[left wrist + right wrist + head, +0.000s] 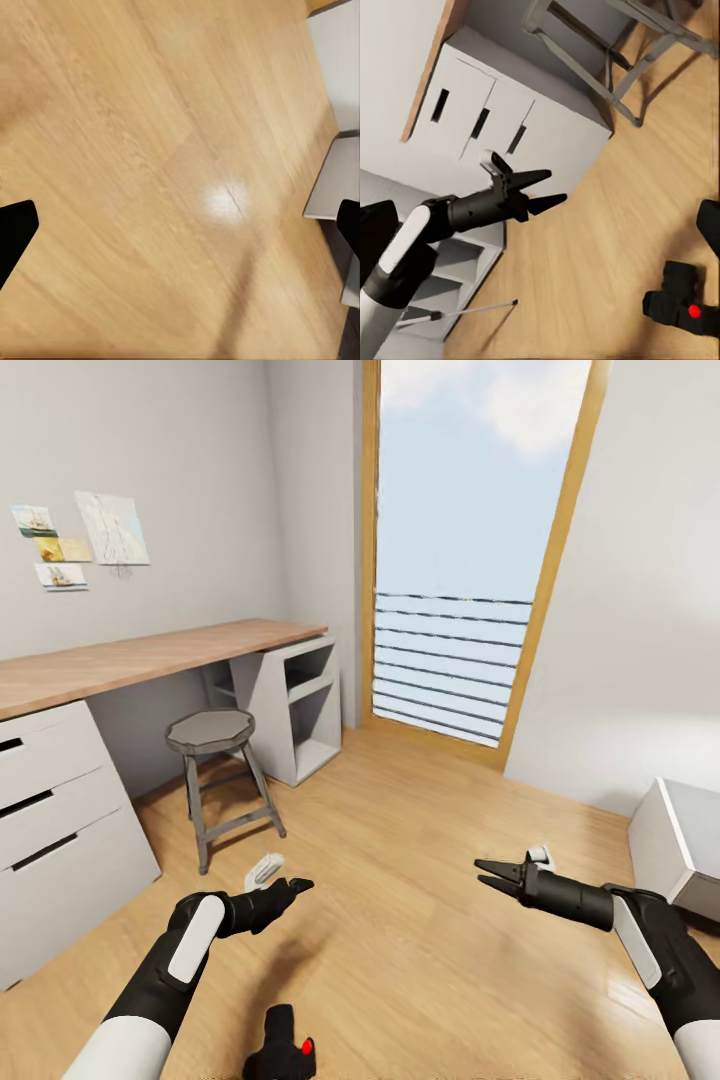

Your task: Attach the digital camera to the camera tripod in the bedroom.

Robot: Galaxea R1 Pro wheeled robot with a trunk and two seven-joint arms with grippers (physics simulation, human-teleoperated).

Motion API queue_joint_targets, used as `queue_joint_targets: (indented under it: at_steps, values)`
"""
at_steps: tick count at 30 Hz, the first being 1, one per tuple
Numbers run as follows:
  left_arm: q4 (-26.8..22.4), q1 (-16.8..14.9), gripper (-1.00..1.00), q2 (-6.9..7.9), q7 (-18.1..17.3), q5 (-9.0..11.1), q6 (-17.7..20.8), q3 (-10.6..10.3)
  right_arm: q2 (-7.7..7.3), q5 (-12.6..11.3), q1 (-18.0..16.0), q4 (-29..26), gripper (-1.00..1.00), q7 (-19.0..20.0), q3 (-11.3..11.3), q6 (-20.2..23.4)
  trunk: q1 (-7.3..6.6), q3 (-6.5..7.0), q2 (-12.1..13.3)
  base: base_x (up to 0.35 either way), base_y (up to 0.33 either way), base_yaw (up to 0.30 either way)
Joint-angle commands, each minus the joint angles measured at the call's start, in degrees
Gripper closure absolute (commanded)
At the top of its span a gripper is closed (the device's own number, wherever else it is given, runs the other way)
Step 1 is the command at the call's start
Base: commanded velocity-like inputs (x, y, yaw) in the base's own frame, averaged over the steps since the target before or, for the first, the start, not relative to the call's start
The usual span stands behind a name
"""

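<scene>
The digital camera (279,1046), black and chunky with a red dot, lies on the wood floor at the head view's bottom edge, between my two arms. It also shows in the right wrist view (681,298). My left gripper (296,885) hovers open above and beyond the camera, and its spread fingers appear as well in the right wrist view (556,187). My right gripper (487,873) is open over bare floor, well to the camera's right. A thin silver rod with a black tip (472,309), like a tripod leg, pokes out beside white shelves.
A grey stool (212,732) stands under a wooden desk (130,660), with white drawers (55,810) at the left. A tall window (455,560) is straight ahead. A low white cabinet sits at the right. Open plank floor lies between.
</scene>
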Motion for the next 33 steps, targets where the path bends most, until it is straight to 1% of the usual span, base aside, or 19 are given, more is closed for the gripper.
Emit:
queue_joint_targets:
  at_steps: [1, 2, 7, 13, 14, 22, 33]
  values:
    - [-0.04, -0.03, -1.0, -0.07, -0.01, 0.1, 0.37, 0.24, 0.02, 0.17, -0.02, 0.01, -1.0, -1.22, -0.04, 0.46, 0.01, -0.28, -0.04, 0.0, 0.0, 0.0]
    - [0.01, -0.01, -1.0, -0.05, -0.01, 0.04, 0.37, 0.24, 0.02, 0.51, -0.01, -0.15, -1.0, -2.36, -0.04, 0.58, 0.04, -0.5, -0.06, 0.0, 0.0, 0.0]
    - [0.04, -0.01, -1.0, 0.01, -0.01, -0.02, 0.37, 0.26, -0.13, 0.78, -0.01, -0.34, -1.0, -3.31, -0.07, 0.87, 0.16, -1.61, -0.12, 0.0, 0.0, 0.0]
    - [0.08, -0.02, -1.0, 0.05, -0.01, -0.07, 0.37, 0.31, -0.34, 0.65, -0.04, -0.34, -1.0, -3.44, -0.15, 0.95, 0.32, -2.94, -0.2, 0.0, 0.0, 0.0]
    - [0.12, -0.06, -1.0, 0.43, -0.01, -0.08, 0.37, 0.32, -0.45, 0.4, -0.03, -0.33, -1.0, -3.4, -0.23, 1.07, 0.34, -3.16, -0.22, 0.0, 0.0, 0.0]
    - [0.14, -0.04, -1.0, 1.3, -0.01, -0.06, 0.37, 0.27, -0.53, 0.27, -0.03, -0.55, -1.0, -3.34, -0.29, 2.46, 0.55, -4.94, -0.32, 0.0, 0.0, 0.0]
    - [0.14, -0.04, -1.0, 1.42, -0.01, -0.1, 0.37, 0.28, -0.54, 0.26, -0.04, -0.64, -1.0, -3.3, -0.51, 2.62, 0.83, -7.37, -0.47, 0.0, 0.0, 0.0]
